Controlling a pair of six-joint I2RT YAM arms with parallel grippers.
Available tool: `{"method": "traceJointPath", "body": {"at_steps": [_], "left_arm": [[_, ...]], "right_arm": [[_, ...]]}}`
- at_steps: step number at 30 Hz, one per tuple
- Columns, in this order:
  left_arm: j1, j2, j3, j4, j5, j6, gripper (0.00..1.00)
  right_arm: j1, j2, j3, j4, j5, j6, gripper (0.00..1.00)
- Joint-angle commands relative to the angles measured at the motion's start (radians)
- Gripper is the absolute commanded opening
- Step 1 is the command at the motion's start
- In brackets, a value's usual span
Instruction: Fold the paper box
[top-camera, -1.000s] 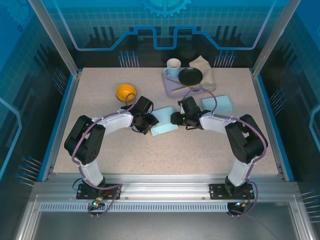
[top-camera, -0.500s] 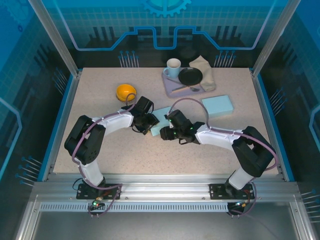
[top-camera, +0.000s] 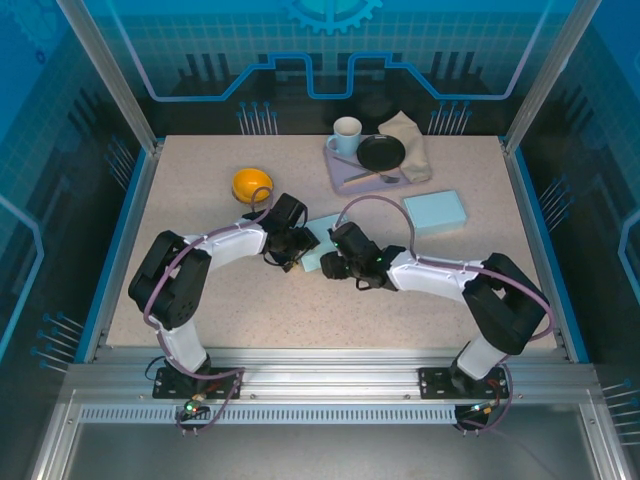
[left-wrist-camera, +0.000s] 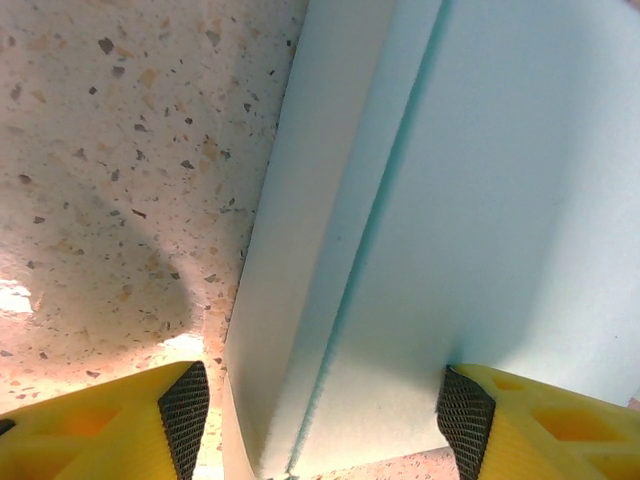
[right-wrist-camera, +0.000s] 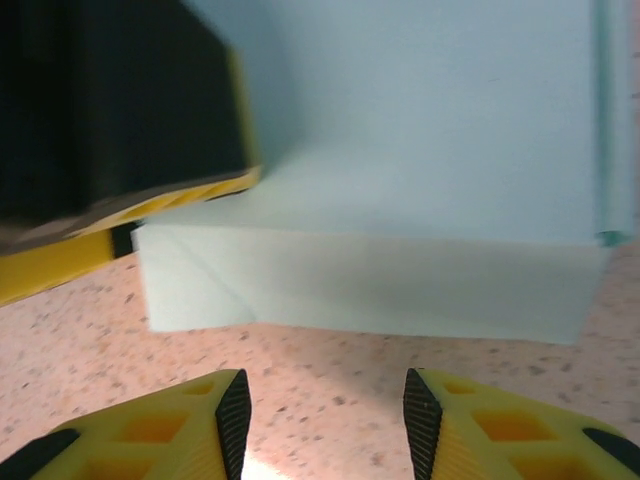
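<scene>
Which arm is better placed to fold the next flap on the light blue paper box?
Right, probably. The left hand, open, straddles the paper box at its folded edge; the right hand, also open, sits just short of the unfolded near flap with bare table between its fingers.

Robot lab cell, alu frame rails (top-camera: 320, 375), blue printed walls (top-camera: 330, 40), speckled tabletop (top-camera: 300, 310)

The right gripper (top-camera: 330, 264) swung left and nearer, from the right edge of the flat light-blue paper box (top-camera: 318, 232) to its near edge, covering much of it. The left gripper (top-camera: 295, 250) spread its jaws wider.
</scene>
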Motion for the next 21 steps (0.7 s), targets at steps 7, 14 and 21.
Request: {"method": "traceJointPath", "body": {"at_steps": [7, 14, 21], "left_arm": [[-0.005, 0.007, -0.062, -0.139, 0.000, -0.041, 0.72], [-0.007, -0.009, -0.064, -0.129, 0.016, -0.066, 0.72], [-0.016, -0.097, -0.054, -0.149, 0.021, -0.065, 0.72]], "right_arm": [[-0.072, -0.072, 0.000, -0.041, 0.014, -0.031, 0.47], [-0.047, -0.086, -0.074, 0.067, -0.057, -0.029, 0.43], [-0.020, -0.106, -0.118, 0.073, -0.036, -0.025, 0.43]]}}
